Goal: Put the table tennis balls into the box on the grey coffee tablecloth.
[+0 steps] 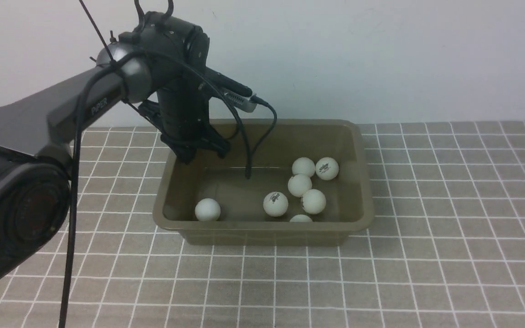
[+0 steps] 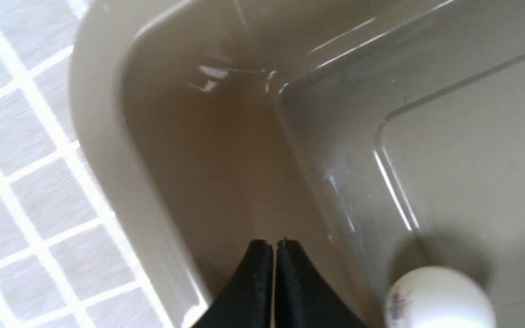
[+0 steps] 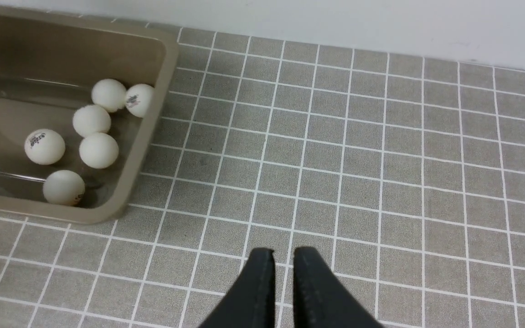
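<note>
Hovering over the far left corner of the box (image 1: 262,231), your left gripper (image 2: 274,248) holds its jaws pressed together on nothing. All seven table tennis balls (image 1: 299,185) lie inside (the walls keep them from rolling off). Your right gripper (image 3: 283,255) sits well apart over the grey coffee tablecloth (image 1: 449,205), jaws nearly touching and empty, likely because nothing is left to fetch

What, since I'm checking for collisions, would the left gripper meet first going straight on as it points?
Probably the inner wall of the box near its corner, though depth is unclear. The table tennis ball beside the left gripper lies off that line.
</note>
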